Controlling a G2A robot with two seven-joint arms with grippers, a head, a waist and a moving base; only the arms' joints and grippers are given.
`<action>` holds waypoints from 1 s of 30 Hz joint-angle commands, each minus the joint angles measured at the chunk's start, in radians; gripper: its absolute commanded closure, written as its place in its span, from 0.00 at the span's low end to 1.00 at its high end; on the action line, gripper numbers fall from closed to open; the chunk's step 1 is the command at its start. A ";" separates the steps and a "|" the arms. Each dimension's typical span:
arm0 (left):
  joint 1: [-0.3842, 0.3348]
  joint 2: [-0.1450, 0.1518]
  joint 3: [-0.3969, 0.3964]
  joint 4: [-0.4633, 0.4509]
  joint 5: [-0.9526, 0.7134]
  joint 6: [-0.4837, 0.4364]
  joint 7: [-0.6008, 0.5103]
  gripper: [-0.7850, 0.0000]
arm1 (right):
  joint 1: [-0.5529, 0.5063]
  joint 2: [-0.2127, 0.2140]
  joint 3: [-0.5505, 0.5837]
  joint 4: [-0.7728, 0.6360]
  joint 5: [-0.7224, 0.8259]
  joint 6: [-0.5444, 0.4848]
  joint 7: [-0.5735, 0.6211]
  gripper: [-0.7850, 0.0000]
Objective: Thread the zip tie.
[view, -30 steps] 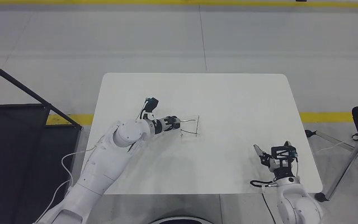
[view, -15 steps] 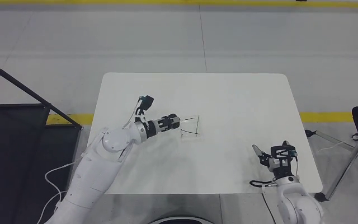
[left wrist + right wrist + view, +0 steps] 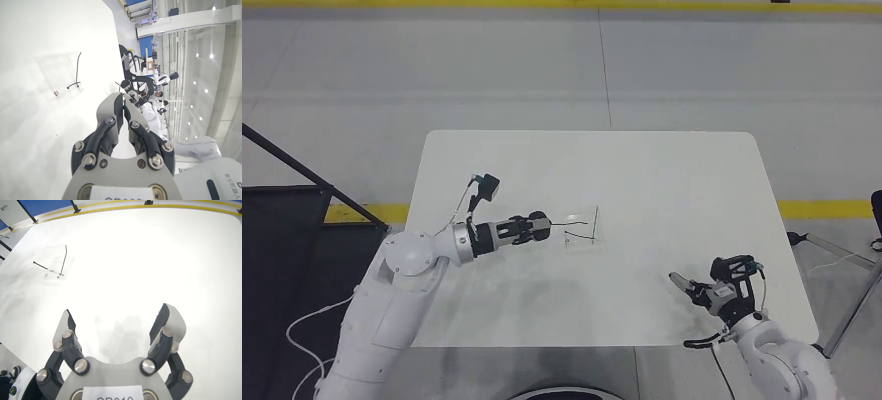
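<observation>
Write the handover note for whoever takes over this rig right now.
Left gripper: shut, a thin black zip tie between its pads, beside the clear block and apart from the other zip tie.
Right gripper: open and empty, over the table near the robot's edge, far from the block.
Other zip tie: bent in an L at the clear block, one leg sticking out toward the left gripper.
Done: no closed loop visible.
Left: thread the held tie through the head of the one at the block.

Black zip tie (image 3: 77, 72), white table (image 3: 672, 180)
</observation>
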 commanded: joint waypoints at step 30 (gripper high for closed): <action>0.044 0.003 0.044 -0.029 -0.086 -0.107 0.049 1.00 | 0.090 -0.005 -0.162 -0.112 0.378 -0.093 0.233 0.00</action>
